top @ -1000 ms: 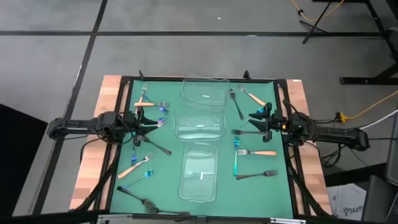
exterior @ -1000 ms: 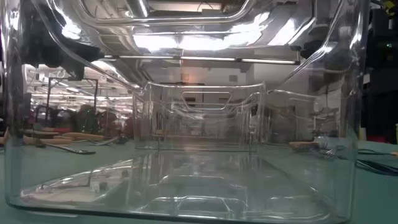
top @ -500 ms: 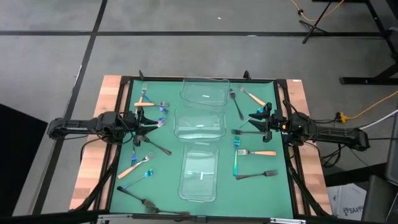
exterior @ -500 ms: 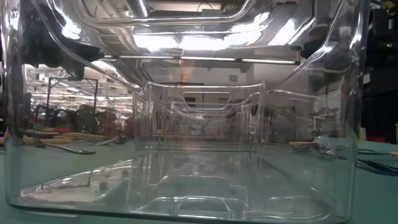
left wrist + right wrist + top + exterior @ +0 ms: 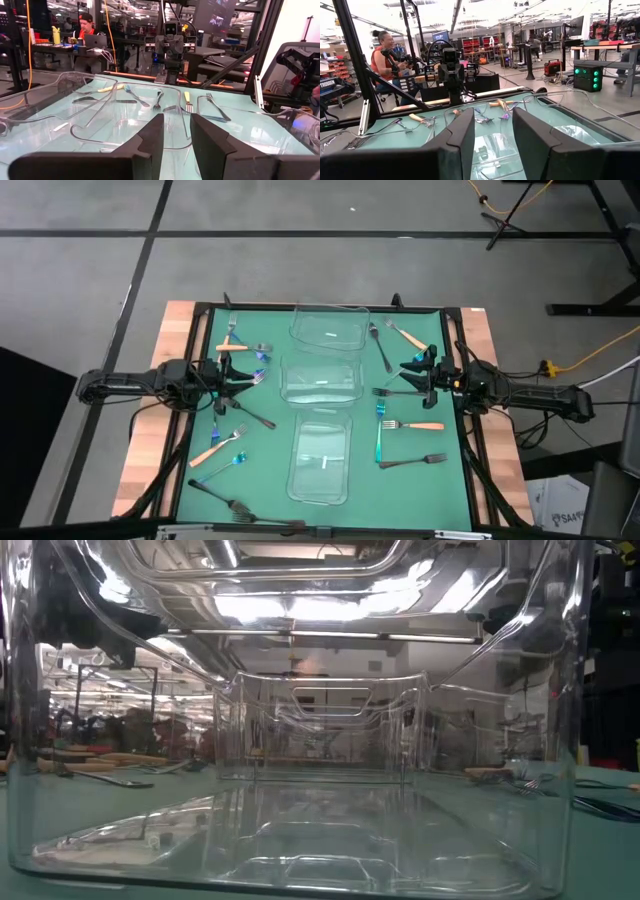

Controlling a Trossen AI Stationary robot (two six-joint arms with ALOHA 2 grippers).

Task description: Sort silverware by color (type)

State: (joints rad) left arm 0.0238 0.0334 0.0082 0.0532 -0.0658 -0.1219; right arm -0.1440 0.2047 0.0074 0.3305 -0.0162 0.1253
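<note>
While the three clear containers point(image 5: 322, 395) stand empty in a column at table centre, forks point(image 5: 228, 443) lie scattered at 9 and 3 o'clock of them. The left gripper point(image 5: 240, 375) and right gripper point(image 5: 408, 375), jaws narrowly parted and empty, flank the middle container. A dark fork point(image 5: 395, 392) lies just beside the right gripper, long axis toward the container; the low view shows forks through container walls.

Right pincer point(image 5: 494, 142): two dark fingers point(image 5: 457, 142) parted, nothing between them. Green surface point(image 5: 560, 117) bore clear plastic containers point(image 5: 490, 150), orange-handled forks point(image 5: 417, 118) and blue fork point(image 5: 481, 114). Left arm point(image 5: 451, 70) opposite. Person in red top point(image 5: 382, 55) seated beyond.
</note>
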